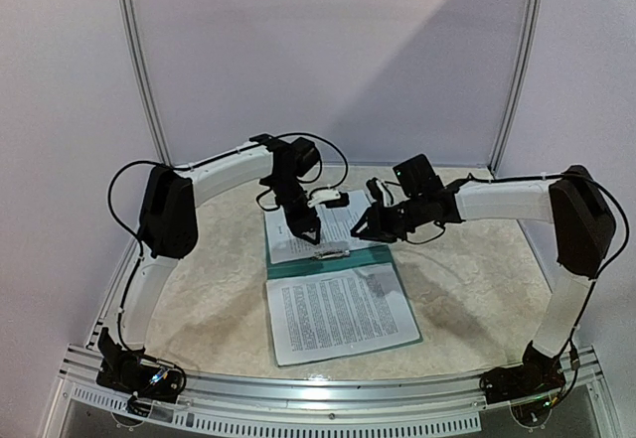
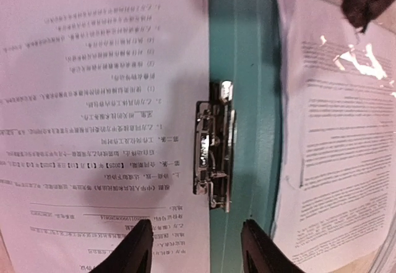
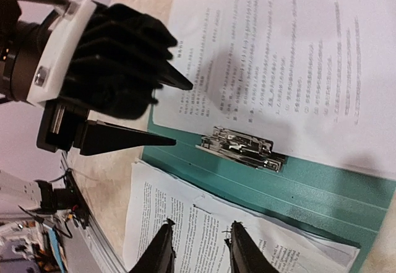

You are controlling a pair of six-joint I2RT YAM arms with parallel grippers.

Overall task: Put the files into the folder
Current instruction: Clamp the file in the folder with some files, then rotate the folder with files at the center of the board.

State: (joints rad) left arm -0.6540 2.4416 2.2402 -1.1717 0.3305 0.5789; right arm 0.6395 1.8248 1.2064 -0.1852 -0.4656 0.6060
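You face plain white wall panels (image 1: 328, 51) framed by metal poles, behind a beige marbled table (image 1: 477, 289). At its middle the folder (image 1: 298, 268) lies open and flat, teal inside, with the files (image 1: 338, 314) on both halves: one sheet on the far half, and a loose stack on the near half that is too thin to count. The silver clip (image 1: 330, 254) sits at the far sheet's edge; you cannot tell whether it pinches the paper. Your left gripper (image 1: 306, 231) hovers over that sheet, fingers apart and empty. Your right gripper (image 1: 360, 231) hangs over the folder to the right of the clip, jaws parted and empty. Both wrist views cut the sheets off at their borders.
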